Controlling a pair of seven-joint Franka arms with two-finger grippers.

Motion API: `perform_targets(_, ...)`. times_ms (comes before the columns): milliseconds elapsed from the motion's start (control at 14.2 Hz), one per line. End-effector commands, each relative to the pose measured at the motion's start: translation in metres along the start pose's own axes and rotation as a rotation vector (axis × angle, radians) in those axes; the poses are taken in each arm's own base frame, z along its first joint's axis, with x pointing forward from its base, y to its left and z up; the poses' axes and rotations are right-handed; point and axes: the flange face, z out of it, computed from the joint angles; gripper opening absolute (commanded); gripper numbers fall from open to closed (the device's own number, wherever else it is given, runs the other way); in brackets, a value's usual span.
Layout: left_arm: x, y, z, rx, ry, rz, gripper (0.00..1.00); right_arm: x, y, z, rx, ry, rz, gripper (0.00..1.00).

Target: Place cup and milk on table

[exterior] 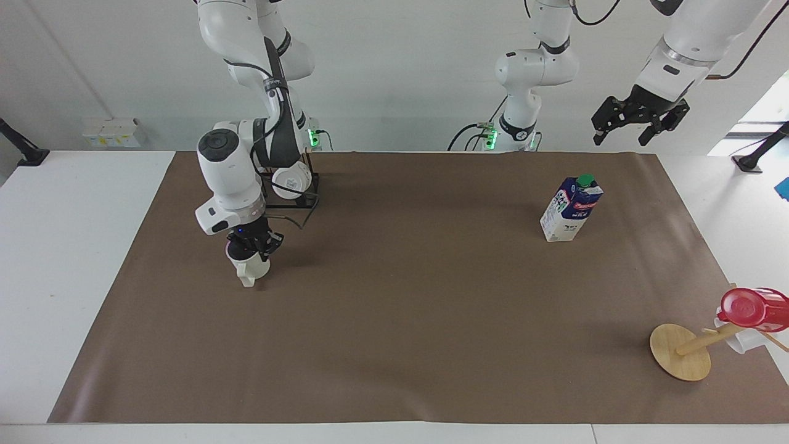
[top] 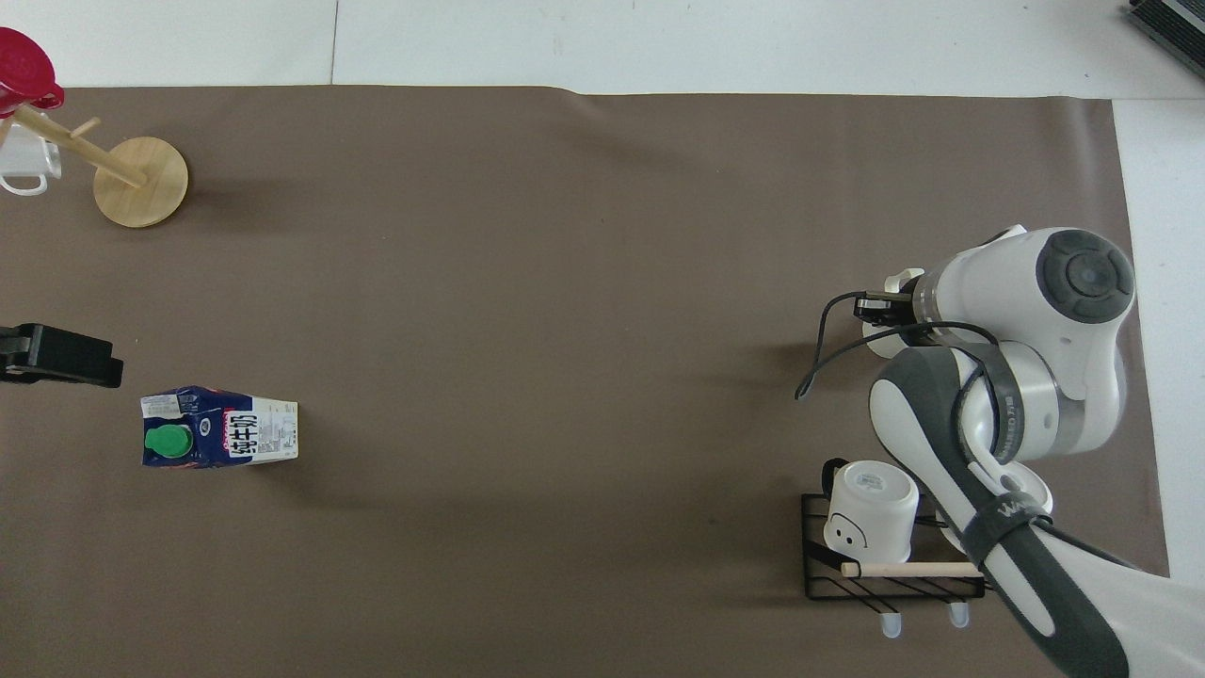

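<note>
My right gripper (exterior: pixel 253 248) is shut on the rim of the cream-white cup (exterior: pixel 251 269), which hangs upright low over the brown-paper table (exterior: pixel 431 308), a little farther from the robots than the wire rack. I cannot tell whether the cup's base touches the paper. In the overhead view the right arm covers most of the cup (top: pixel 902 281). The milk (exterior: pixel 571 208) stands upright on the paper toward the left arm's end, also seen from above as the carton (top: pixel 221 428). My left gripper (exterior: pixel 639 120) hangs open, high in the air and empty, apart from the milk.
A black wire rack (exterior: pixel 306 200) with a white mug (top: pixel 871 518) on it stands near the right arm's base. A wooden mug tree (exterior: pixel 681 351) carrying a red-topped cup (exterior: pixel 752 307) sits far from the robots at the left arm's end.
</note>
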Motion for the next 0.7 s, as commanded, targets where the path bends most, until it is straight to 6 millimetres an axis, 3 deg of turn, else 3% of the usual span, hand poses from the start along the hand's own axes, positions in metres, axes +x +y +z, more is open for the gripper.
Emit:
perform_targets(0, -0.003, 0.001, -0.006, 0.009, -0.004, -0.005, 1.0, 0.012, -0.032, -0.011, 0.009, 0.034, 0.083, 0.0)
perform_targets(351, -0.002, 0.005, -0.006, 0.006, 0.002, 0.007, 1.0, 0.008, -0.097, -0.03, 0.052, 0.068, 0.279, 0.0)
perform_targets(632, -0.003, 0.002, -0.003, 0.006, -0.001, 0.005, 1.0, -0.013, -0.14, -0.037, 0.073, 0.053, 0.402, 0.0)
